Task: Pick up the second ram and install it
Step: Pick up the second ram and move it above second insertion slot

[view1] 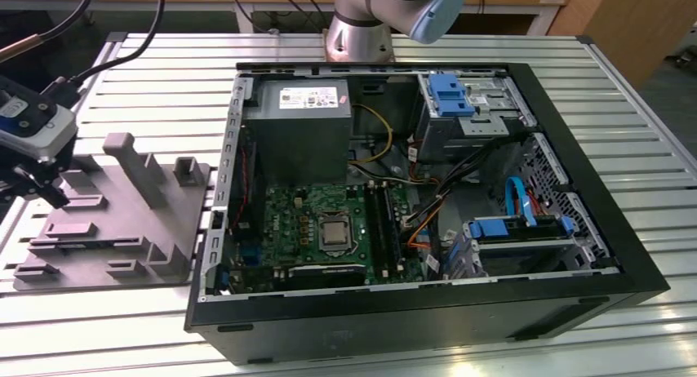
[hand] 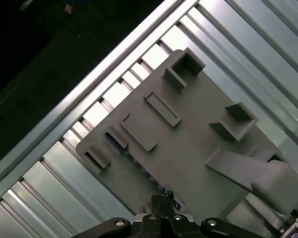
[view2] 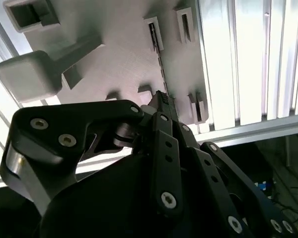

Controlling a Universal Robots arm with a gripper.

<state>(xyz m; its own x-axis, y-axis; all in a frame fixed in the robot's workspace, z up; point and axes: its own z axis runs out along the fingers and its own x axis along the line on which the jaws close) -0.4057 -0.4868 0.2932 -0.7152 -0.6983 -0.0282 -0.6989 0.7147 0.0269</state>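
The second ram (view2: 160,64) stands on its thin edge in a groove of the gray holder (view2: 124,54) - so thin that it looks like a dark line. In the first wrist view the second ram (hand: 139,166) shows little bits of blue and dark dots, and its near end is hidden behind the gripper (hand: 161,198). The chips on it are too small to make out.

The gripper (view2: 161,99) has its tip well above the ram. It is clenched and not touching the ram.

In the exterior view the gripper (view1: 44,193) hangs over the gray holder (view1: 163,222), and part of it is cut off at the edge. The holder lies flat on the metal table (view1: 632,91) with long ribs. It is at about nine o'clock from the open computer case (view1: 436,312), just beside it.

Inside the case the green board (view1: 294,218) lies at about seven o'clock. The long black slots (view1: 381,222) run along its side - what is in them is hard to see. A gray box (view1: 299,140) sits at about eleven o'clock. The arm's base (view1: 360,34) stands at twelve o'clock, cut off above.
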